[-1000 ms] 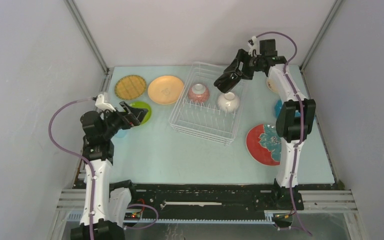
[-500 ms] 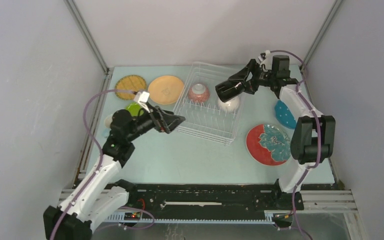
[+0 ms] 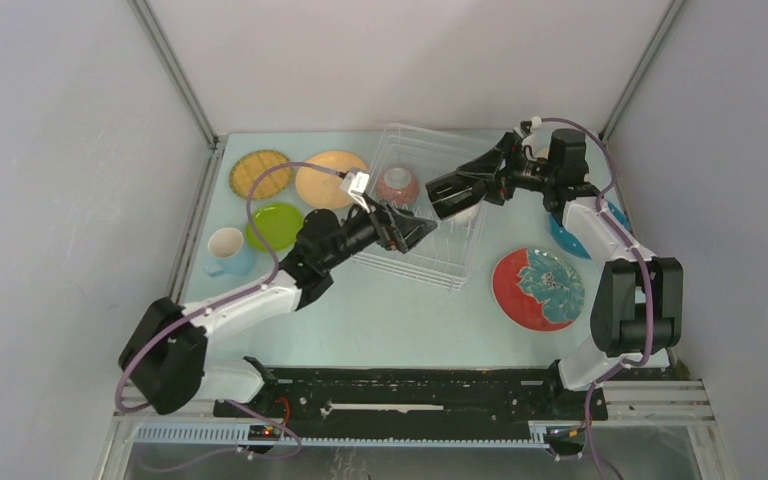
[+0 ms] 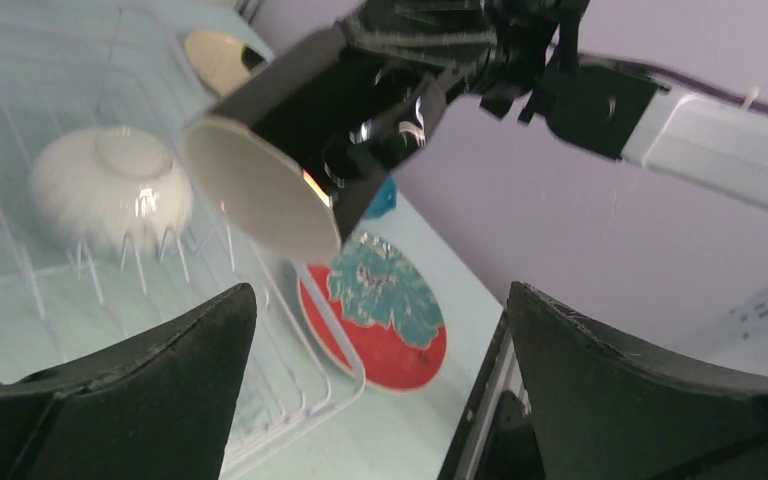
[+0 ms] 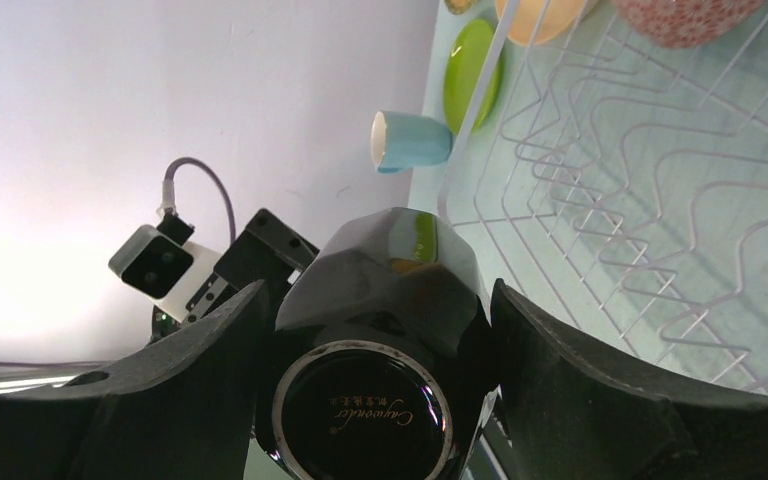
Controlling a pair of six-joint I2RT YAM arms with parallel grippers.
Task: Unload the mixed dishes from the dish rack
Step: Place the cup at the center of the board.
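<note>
Gripping claw: right claw [image 3: 452, 192] is clamped on the black mug [image 4: 260, 190], one finger on each side; the mug's base faces this wrist.
Mug count and place: 1, held in the air on its side over the 3 o'clock half of the dish rack [image 3: 415, 265], close above the white bowl.
Free claw: left claw [image 3: 415, 228] has its jaws spread wide with nothing between them. It is over the rack's 7 o'clock part, pointed at the mug's mouth and apart from it.
Bowls in rack: 2. The speckled bowl [image 3: 397, 186] is at 11 o'clock; the white bowl [image 4: 110, 190] is at 2 o'clock, upside down on the tines.
Plates on table [image 3: 360, 310]: 6.
- 9–10 o'clock of rack: yellow woven plate [image 3: 260, 172], orange plate [image 3: 328, 180], lime green plate [image 3: 278, 225].
- 4 o'clock: red floral plate [image 3: 537, 288].
- 3 o'clock: blue dotted plate [image 3: 563, 237], partly behind the right arm.
- Past the rack's far corner: cream plate [image 4: 218, 60], only partly seen.
Cups on table: 1, the light-blue cup [image 3: 225, 250], just beside the lime green plate.
</note>
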